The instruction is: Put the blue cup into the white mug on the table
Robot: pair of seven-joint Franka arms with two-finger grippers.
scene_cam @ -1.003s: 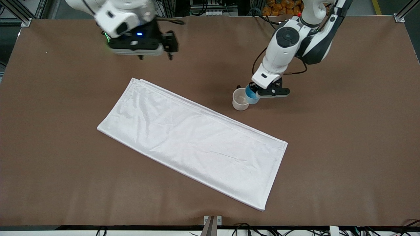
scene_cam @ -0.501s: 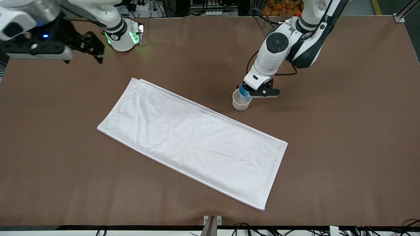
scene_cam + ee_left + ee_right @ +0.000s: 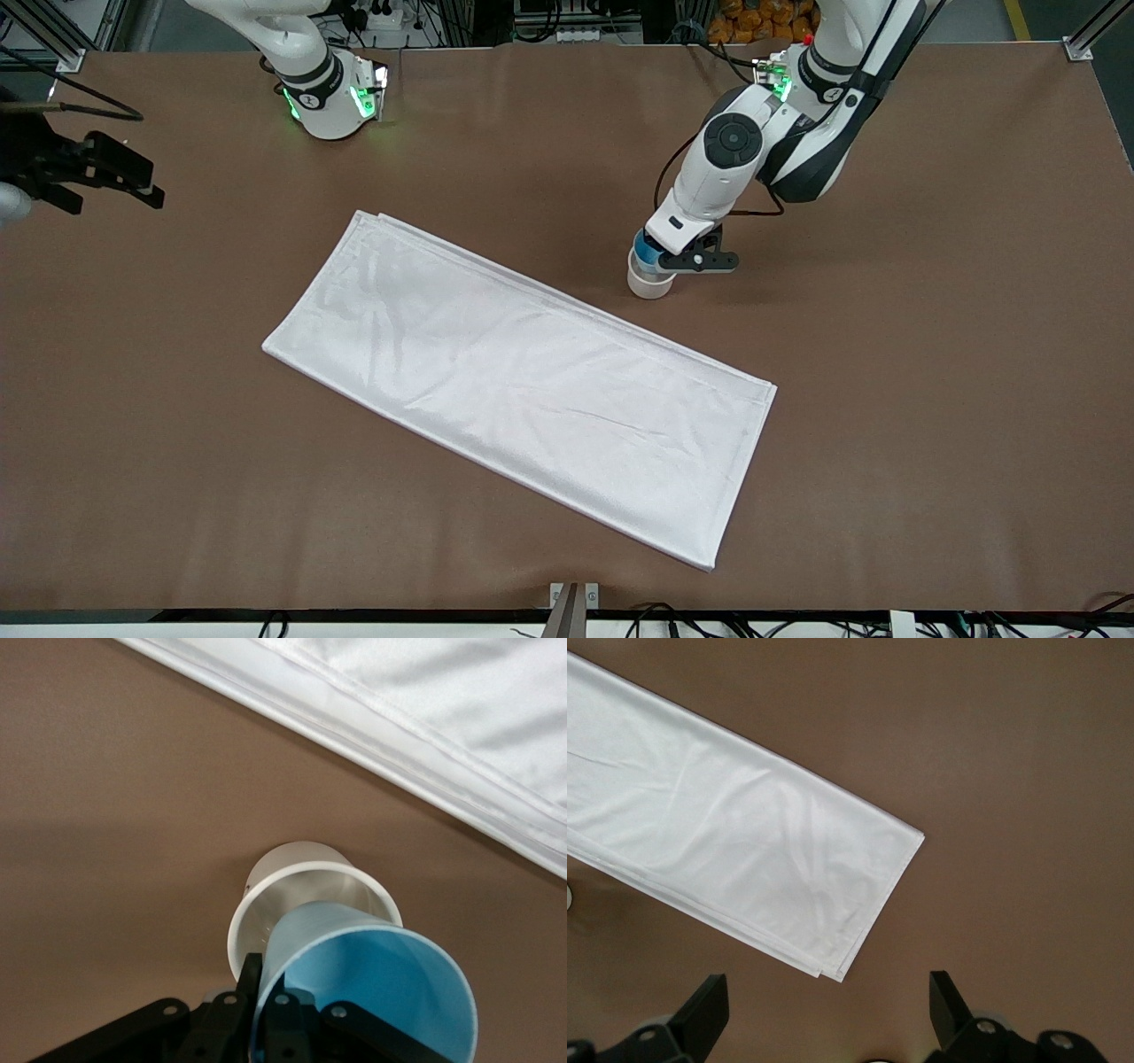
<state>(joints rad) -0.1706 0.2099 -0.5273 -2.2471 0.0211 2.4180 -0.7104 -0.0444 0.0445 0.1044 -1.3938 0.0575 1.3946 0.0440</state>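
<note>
The white mug stands upright on the brown table, just off the cloth's long edge that lies farther from the front camera. My left gripper is shut on the rim of the blue cup and holds it tilted, its base dipping into the mug's mouth. In the left wrist view the fingers pinch the wall of the blue cup, with the mug right below it. The mug's handle is hidden. My right gripper is open and empty over the right arm's end of the table, and also shows in the right wrist view.
A big white folded cloth lies slantwise across the table's middle, close to the mug. Its corner shows in the right wrist view and its edge in the left wrist view.
My left gripper carried the blue cup sideways from beside the mug to over it and lowered it into the mouth. My right arm swung away to the right arm's end of the table.
</note>
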